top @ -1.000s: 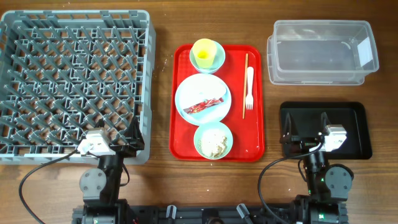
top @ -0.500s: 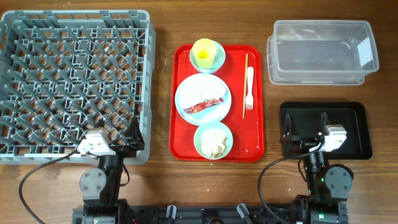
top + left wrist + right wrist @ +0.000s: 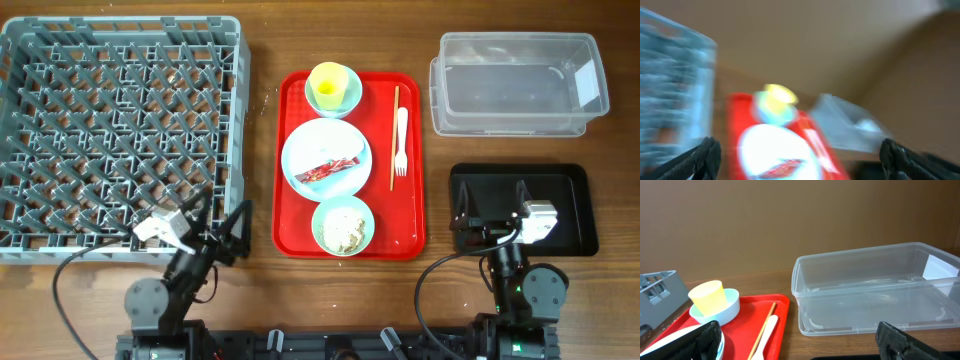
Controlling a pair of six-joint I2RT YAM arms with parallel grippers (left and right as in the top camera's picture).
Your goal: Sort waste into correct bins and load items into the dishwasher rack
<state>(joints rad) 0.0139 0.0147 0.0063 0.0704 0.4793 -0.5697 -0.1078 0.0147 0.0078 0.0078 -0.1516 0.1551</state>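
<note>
The grey dishwasher rack fills the left. On a red tray lie a pale blue plate with a red wrapper, a yellow cup in a bowl, a bowl of beige crumbs, a wooden stick and a white fork. I cannot make out a white scrap. The clear tub and black tray are on the right. My left gripper is open by the rack's front right corner. My right gripper is open over the black tray.
The left wrist view is blurred; it shows the plate, cup and rack between open fingers. The right wrist view shows the tub, cup, stick and open fingers.
My left arm has swung right and turned toward the red tray. The right arm and all objects have not moved.
</note>
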